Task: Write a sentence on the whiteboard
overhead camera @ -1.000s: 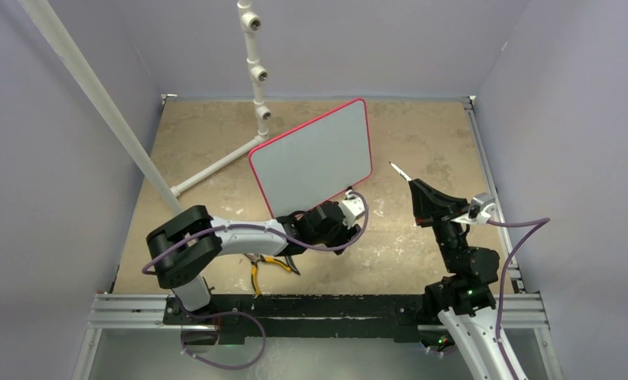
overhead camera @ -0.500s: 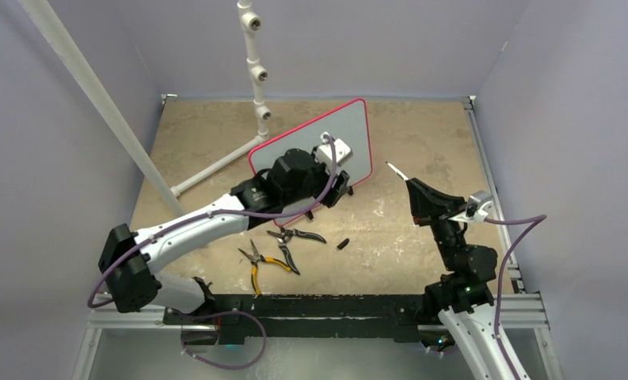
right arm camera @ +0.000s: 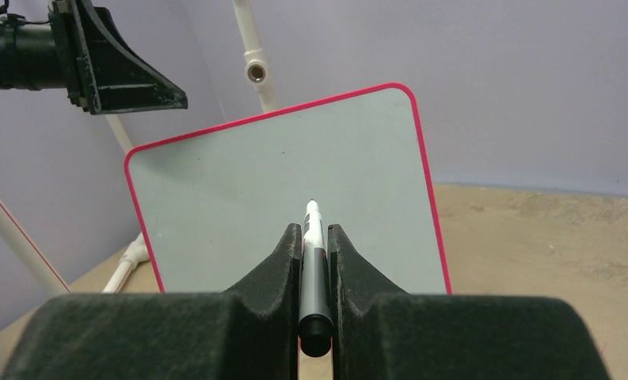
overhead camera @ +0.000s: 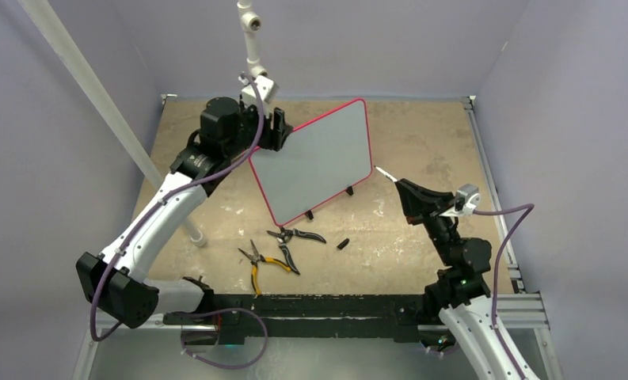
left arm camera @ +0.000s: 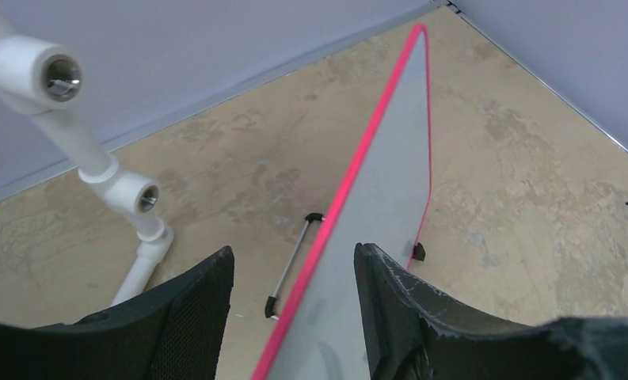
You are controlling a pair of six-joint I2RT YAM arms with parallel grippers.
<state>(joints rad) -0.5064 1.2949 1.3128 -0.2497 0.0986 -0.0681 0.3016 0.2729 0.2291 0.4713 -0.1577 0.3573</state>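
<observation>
The left fingers (left arm camera: 190, 317) stand part open above the pink edge of the whiteboard (overhead camera: 318, 158), likely to steady it, while the right fingers (right arm camera: 283, 261) clench a marker (right arm camera: 312, 269) aimed at its blank face ahead (nothing written yet)

**Left arm** (overhead camera: 156, 218) and **right arm** (overhead camera: 461, 253): white link shells joined by black cylindrical joint housings, each trailed by a loose purple cable (overhead camera: 504, 210). Left tool (overhead camera: 277, 129) and right tool (overhead camera: 401, 188) are matte black, with thick wedge-shaped fingers (left arm camera: 192, 317), finely meshed on the flank. A small white camera (overhead camera: 261, 85) caps each wrist.
</observation>
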